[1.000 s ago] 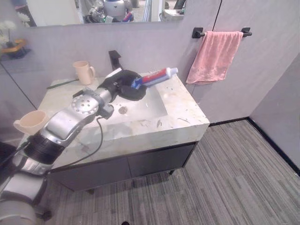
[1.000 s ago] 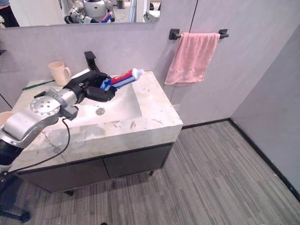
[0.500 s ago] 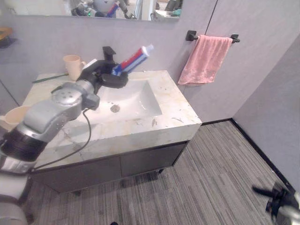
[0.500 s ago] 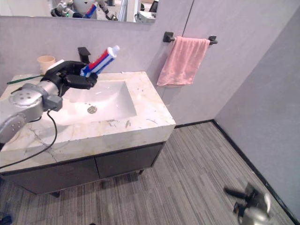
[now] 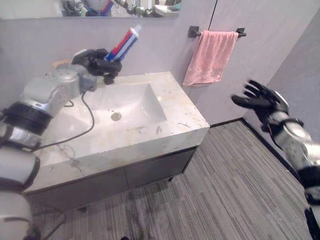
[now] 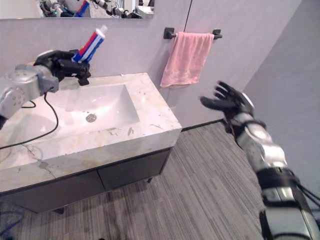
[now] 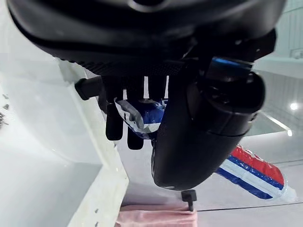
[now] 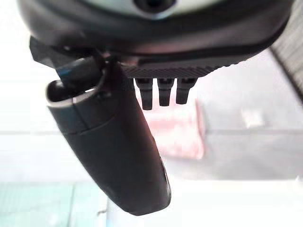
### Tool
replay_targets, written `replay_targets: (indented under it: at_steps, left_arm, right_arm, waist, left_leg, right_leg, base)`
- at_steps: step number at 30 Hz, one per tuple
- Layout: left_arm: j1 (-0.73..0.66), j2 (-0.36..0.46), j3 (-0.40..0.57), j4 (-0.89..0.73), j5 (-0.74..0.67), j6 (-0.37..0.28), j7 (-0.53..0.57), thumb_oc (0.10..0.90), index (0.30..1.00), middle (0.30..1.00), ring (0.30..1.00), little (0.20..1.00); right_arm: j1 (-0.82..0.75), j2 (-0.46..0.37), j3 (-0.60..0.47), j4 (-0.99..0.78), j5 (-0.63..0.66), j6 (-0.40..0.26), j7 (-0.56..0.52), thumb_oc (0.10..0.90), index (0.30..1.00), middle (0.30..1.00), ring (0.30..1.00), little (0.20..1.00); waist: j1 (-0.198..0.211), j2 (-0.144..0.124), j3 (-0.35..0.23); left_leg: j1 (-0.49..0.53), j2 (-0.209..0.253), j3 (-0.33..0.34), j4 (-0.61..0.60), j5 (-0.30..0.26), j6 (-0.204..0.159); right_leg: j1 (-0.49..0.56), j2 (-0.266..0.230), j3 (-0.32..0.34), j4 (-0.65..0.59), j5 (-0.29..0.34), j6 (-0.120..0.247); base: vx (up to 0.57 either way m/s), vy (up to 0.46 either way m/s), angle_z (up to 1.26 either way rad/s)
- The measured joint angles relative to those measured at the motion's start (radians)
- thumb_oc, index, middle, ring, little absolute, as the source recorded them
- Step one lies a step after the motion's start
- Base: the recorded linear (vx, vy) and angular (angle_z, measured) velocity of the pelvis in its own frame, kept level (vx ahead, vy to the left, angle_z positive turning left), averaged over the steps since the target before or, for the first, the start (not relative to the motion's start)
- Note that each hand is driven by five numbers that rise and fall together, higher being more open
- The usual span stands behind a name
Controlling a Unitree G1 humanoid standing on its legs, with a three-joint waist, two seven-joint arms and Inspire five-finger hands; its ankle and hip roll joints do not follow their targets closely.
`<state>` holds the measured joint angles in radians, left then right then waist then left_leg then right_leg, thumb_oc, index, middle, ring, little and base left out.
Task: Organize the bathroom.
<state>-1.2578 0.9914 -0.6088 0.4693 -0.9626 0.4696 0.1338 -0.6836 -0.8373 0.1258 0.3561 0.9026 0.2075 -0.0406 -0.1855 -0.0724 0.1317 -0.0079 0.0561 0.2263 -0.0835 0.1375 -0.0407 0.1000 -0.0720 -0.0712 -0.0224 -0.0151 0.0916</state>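
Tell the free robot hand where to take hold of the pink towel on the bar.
Pinch the pink towel at its hanging lower edge, probably from the front-right where the open right robot hand hovers: it drapes free there, while the bar pins the top.

Toothpaste tube (image 5: 124,44) bottom end is buried in the left hand (image 5: 95,62). The desk (image 5: 165,107) gets cut off at the left edge.

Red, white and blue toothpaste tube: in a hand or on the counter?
In hand. The left hand is curled round the red, white and blue toothpaste tube, held tilted, cap end up, above the marble counter.
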Motion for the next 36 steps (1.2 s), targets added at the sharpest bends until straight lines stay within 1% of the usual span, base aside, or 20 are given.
replay_targets:
  at_steps: [2,3,4,5,8,10,11,14,16,18,19,22,25,29,32,34,36]
  left_arm:
    - [-0.08,-0.017,-0.044,0.084,-0.018,-0.022,-0.016,0.4,0.3,0.3,0.3,0.3]
    - [-0.124,-0.033,-0.065,0.126,-0.021,-0.035,-0.019,0.4,0.3,0.3,0.3,0.3]
    - [-0.124,-0.033,-0.065,0.126,-0.021,-0.035,-0.019,0.4,0.3,0.3,0.3,0.3]
    - [-0.153,-0.06,-0.073,0.15,-0.024,-0.063,-0.021,0.4,0.3,0.3,0.3,0.3]
    - [-0.157,-0.091,-0.075,0.15,-0.029,-0.096,-0.026,0.4,0.3,0.3,0.3,0.3]
    - [-0.157,-0.097,-0.084,0.15,-0.047,-0.096,-0.026,0.4,0.3,0.3,0.3,0.3]
    - [-0.157,-0.097,-0.084,0.15,-0.047,-0.096,-0.026,0.4,0.3,0.3,0.3,0.3]
    - [-0.157,-0.11,-0.086,0.15,-0.061,-0.097,-0.016,0.4,0.3,0.3,0.3,0.3]
    - [-0.157,-0.119,-0.086,0.15,-0.062,-0.099,-0.011,0.4,0.3,0.3,0.3,0.3]
    - [-0.157,-0.131,-0.094,0.15,-0.066,-0.116,-0.005,0.4,0.3,0.3,0.3,0.3]
    - [-0.157,-0.139,-0.1,0.15,-0.077,-0.135,-0.004,0.4,0.3,0.3,0.3,0.3]
    - [-0.157,-0.159,-0.109,0.15,-0.104,-0.168,0.008,0.4,0.3,0.3,0.3,0.3]
    - [-0.158,-0.184,-0.121,0.149,-0.105,-0.184,0.022,0.4,0.3,0.3,0.3,0.3]
    - [-0.158,-0.229,-0.127,0.15,-0.126,-0.193,0.035,0.4,0.3,0.3,0.3,0.3]
    - [-0.158,-0.247,-0.142,0.149,-0.148,-0.193,0.038,0.4,0.3,0.3,0.3,0.3]
    - [-0.158,-0.247,-0.158,0.15,-0.148,-0.193,0.039,0.4,0.3,0.3,0.3,0.3]
    - [-0.158,-0.247,-0.17,0.15,-0.148,-0.193,0.037,0.4,0.3,0.3,0.3,0.3]
  right_arm:
    - [-0.172,-0.014,0.123,0.026,0.064,0.023,0.017,0.8,0.9,0.9,0.9,0.9]
    - [-0.295,-0.029,0.203,0.059,0.102,0.026,0.039,0.8,0.9,0.9,0.9,0.9]
    - [-0.295,-0.029,0.203,0.059,0.102,0.026,0.039,0.8,0.9,0.9,0.9,0.9]
    - [-0.43,-0.028,0.254,0.111,0.146,0.025,0.056,0.8,0.9,0.9,0.9,0.9]
    - [-0.541,-0.027,0.26,0.139,0.224,0.021,0.058,0.8,0.9,0.9,0.9,0.9]
    - [-0.583,-0.024,0.262,0.141,0.27,0.02,0.057,0.8,0.9,0.9,0.9,0.9]
    - [-0.583,-0.024,0.262,0.141,0.27,0.02,0.057,0.8,0.9,0.9,0.9,0.9]
    - [-0.598,-0.017,0.267,0.143,0.328,0.022,0.047,0.8,0.9,0.9,0.9,0.9]
    - [-0.599,0.004,0.267,0.165,0.351,0.031,0.036,0.8,0.9,0.9,0.9,0.9]
    - [-0.601,0.029,0.271,0.199,0.399,0.048,0.022,0.8,0.9,0.9,0.9,0.9]
    - [-0.601,0.037,0.281,0.207,0.431,0.068,0.013,0.8,0.9,0.9,0.9,0.9]
    - [-0.601,0.072,0.289,0.222,0.483,0.11,-0.003,0.8,0.9,0.9,0.9,0.9]
    - [-0.602,0.108,0.304,0.232,0.502,0.125,-0.012,0.8,0.9,0.9,0.9,0.9]
    - [-0.602,0.161,0.343,0.238,0.53,0.142,-0.006,0.8,0.9,0.9,0.9,0.9]
    - [-0.605,0.199,0.38,0.238,0.527,0.142,0.008,0.8,0.9,0.9,0.9,0.9]
    - [-0.605,0.215,0.385,0.238,0.527,0.141,0.012,0.8,0.9,0.9,0.9,0.9]
    - [-0.605,0.216,0.393,0.238,0.521,0.139,0.014,0.8,0.9,0.9,0.9,0.9]
  waist:
    - [0.01,0.002,0.001]
    - [0.018,0.003,0.001]
    - [0.018,0.003,0.001]
    - [0.035,0.003,0.001]
    - [0.065,0.003,0.0]
    - [0.075,0.001,-0.001]
    - [0.075,0.001,-0.001]
    - [0.078,0.001,-0.001]
    - [0.076,-0.001,-0.002]
    - [0.076,-0.003,-0.003]
    - [0.075,-0.003,-0.003]
    - [0.072,-0.003,-0.004]
    - [0.071,-0.003,-0.025]
    - [0.073,-0.003,-0.025]
    - [0.075,-0.003,-0.025]
    - [0.077,-0.003,-0.025]
    - [0.079,-0.003,-0.025]
  left_leg:
    - [0.002,0.001,0.0,0.0,-0.001,0.002]
    - [0.003,0.004,0.0,0.0,-0.002,0.002]
    - [0.003,0.004,0.0,0.0,-0.002,0.002]
    - [0.008,0.005,-0.006,0.0,-0.002,0.003]
    - [0.013,0.001,-0.014,0.0,-0.005,0.004]
    - [0.013,-0.004,-0.018,0.0,-0.007,0.005]
    - [0.013,-0.004,-0.018,0.0,-0.007,0.005]
    - [0.013,-0.011,-0.022,0.0,-0.008,0.007]
    - [0.012,-0.012,-0.022,0.0,-0.008,0.007]
    - [0.012,-0.012,-0.022,0.0,-0.008,0.008]
    - [0.01,-0.012,-0.022,0.0,-0.008,0.008]
    - [0.009,-0.012,-0.02,0.0,-0.007,0.009]
    - [-0.011,-0.012,-0.019,0.0,-0.005,0.011]
    - [-0.019,-0.012,-0.022,0.0,-0.003,0.014]
    - [-0.021,-0.012,-0.026,0.0,-0.003,0.014]
    - [-0.022,-0.012,-0.028,0.0,-0.003,0.014]
    - [-0.022,-0.013,-0.031,0.0,-0.003,0.014]
  right_leg:
    - [0.006,-0.001,-0.009,0.0,0.003,0.002]
    - [0.006,-0.003,-0.011,-0.001,0.004,0.003]
    - [0.006,-0.003,-0.011,-0.001,0.004,0.003]
    - [0.007,-0.003,-0.025,-0.004,0.009,0.006]
    - [0.017,-0.006,-0.043,-0.009,0.01,0.006]
    - [0.023,-0.01,-0.048,-0.015,0.011,0.006]
    - [0.023,-0.01,-0.048,-0.015,0.011,0.006]
    - [0.025,-0.015,-0.053,-0.016,0.011,0.006]
    - [0.023,-0.016,-0.055,-0.016,0.011,0.005]
    - [0.023,-0.016,-0.055,-0.016,0.011,0.005]
    - [0.021,-0.016,-0.055,-0.016,0.011,0.005]
    - [0.018,-0.016,-0.054,-0.017,0.011,0.005]
    - [0.002,-0.016,-0.054,-0.017,0.012,0.004]
    - [-0.003,-0.016,-0.058,-0.017,0.013,0.003]
    - [-0.003,-0.016,-0.06,-0.02,0.013,0.003]
    - [-0.002,-0.015,-0.061,-0.022,0.013,0.003]
    - [0.002,-0.016,-0.064,-0.026,0.013,0.003]
  base:
    - [0.01,0.052,-0.02]
    - [0.01,0.039,-0.02]
    - [0.01,0.054,0.02]
    - [0.01,0.035,0.05]
    - [0.01,0.034,0.08]
    - [0.01,0.029,0.04]
    - [0.02,0.038,0.05]
    - [0.02,0.035,0.02]
    - [0.01,0.034,-0.02]
    - [0.0,0.015,-0.01]
    - [0.01,0.036,-0.02]
    - [0.0,0.026,-0.02]
    - [0.01,0.029,-0.02]
    - [0.0,0.0,0.02]
    - [0.0,-0.01,0.02]
    - [0.0,-0.009,0.03]
    - [0.01,-0.003,0.06]
